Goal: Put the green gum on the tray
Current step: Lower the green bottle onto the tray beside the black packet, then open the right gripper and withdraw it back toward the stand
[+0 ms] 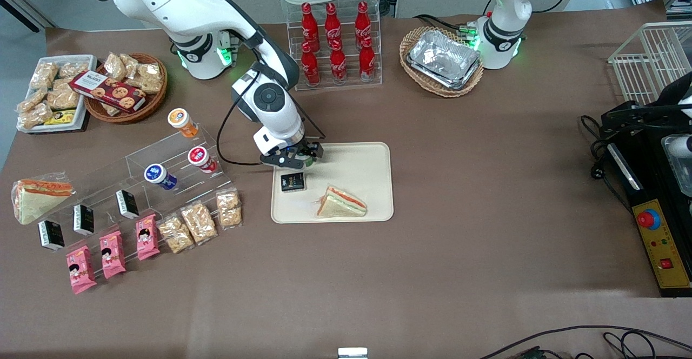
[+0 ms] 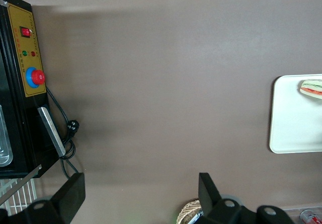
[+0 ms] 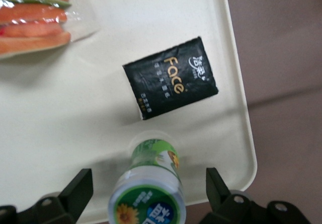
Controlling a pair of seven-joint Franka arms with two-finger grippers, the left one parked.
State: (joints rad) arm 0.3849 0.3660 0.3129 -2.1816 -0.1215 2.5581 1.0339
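Note:
The green gum (image 3: 151, 183), a small bottle with a white lid and a green label, stands upright on the cream tray (image 3: 75, 113) near one corner. My right gripper (image 3: 148, 181) is open. Its fingers (image 3: 80, 189) stand wide on either side of the bottle and do not touch it. In the front view the gripper (image 1: 299, 157) hovers over the tray's (image 1: 367, 159) corner farthest from the camera, toward the working arm's end. A bit of green (image 1: 308, 159) shows between the fingers there. The tray's edge also shows in the left wrist view (image 2: 294, 128).
On the tray lie a black sachet (image 1: 292, 181) beside the gum and a wrapped sandwich (image 1: 341, 203). A clear stepped rack (image 1: 162, 170) with orange, red and blue bottles stands toward the working arm's end. A cola bottle rack (image 1: 335, 40) and a wicker basket of foil trays (image 1: 442, 59) stand farther from the camera.

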